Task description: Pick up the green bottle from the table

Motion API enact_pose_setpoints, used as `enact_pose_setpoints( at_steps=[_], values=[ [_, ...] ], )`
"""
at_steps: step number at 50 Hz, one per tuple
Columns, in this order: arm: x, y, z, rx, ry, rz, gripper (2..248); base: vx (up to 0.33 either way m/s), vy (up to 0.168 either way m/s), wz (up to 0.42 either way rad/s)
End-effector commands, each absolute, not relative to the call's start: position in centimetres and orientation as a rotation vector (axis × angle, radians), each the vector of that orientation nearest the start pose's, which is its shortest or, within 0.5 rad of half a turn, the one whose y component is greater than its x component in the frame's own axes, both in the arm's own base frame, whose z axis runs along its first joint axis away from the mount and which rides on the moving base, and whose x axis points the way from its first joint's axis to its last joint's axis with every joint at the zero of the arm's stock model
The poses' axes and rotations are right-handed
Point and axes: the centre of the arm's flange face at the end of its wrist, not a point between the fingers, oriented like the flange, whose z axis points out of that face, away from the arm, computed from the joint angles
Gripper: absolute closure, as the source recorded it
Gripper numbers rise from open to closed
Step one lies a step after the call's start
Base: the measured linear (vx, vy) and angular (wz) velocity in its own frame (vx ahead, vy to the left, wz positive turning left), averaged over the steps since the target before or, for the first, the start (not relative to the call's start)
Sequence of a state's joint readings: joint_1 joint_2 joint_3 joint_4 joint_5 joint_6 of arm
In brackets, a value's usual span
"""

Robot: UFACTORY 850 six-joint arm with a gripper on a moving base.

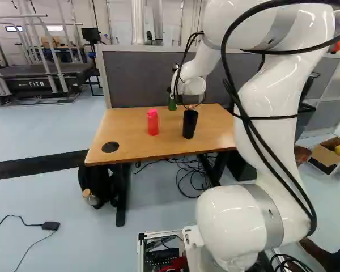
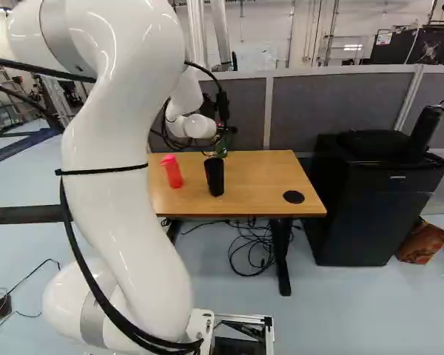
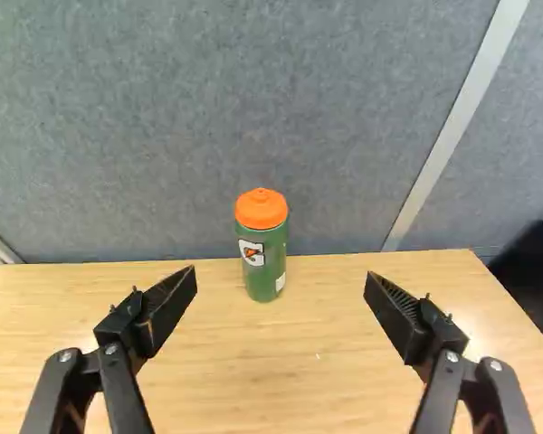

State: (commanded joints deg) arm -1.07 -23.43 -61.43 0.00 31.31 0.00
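— How will the green bottle (image 3: pixel 261 253) handle?

— It looks like a squeeze bottle, so its wall probably gives a little under pressure. It should be hard to break, but the smooth side could slip. How full it is cannot be told, so its weight is a guess: light if empty.

— Where should the robot take it?

— Around the green body, below the orange cap (image 3: pixel 261 208); the cap might turn or come off if it bore the load.

— And where is the bottle from the hand (image 3: pixel 281 276)?

— Straight ahead, upright near the far edge of the surface (image 3: pixel 299 362), just before the grey partition (image 3: pixel 163 136). It lines up with the gap, slightly nearer one finger.

— Has the hand got hold of anything?

— Nothing; its fingers stand wide apart. It needs to advance level and centre itself, without pushing the bottle into the partition.
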Motion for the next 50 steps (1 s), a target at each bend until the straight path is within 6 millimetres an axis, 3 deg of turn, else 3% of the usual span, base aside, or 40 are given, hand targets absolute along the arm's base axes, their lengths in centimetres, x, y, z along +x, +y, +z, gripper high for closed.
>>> enact_pose_setpoints(
  at_steps=[37,50],
  values=[
    [69.0,0.0,42.7,-2.557,-0.001,-1.825,3,0.0,0.0,0.0],
    [70.5,0.3,41.9,-2.603,-0.006,-1.755,3,0.0,0.0,0.0]
  ],
)
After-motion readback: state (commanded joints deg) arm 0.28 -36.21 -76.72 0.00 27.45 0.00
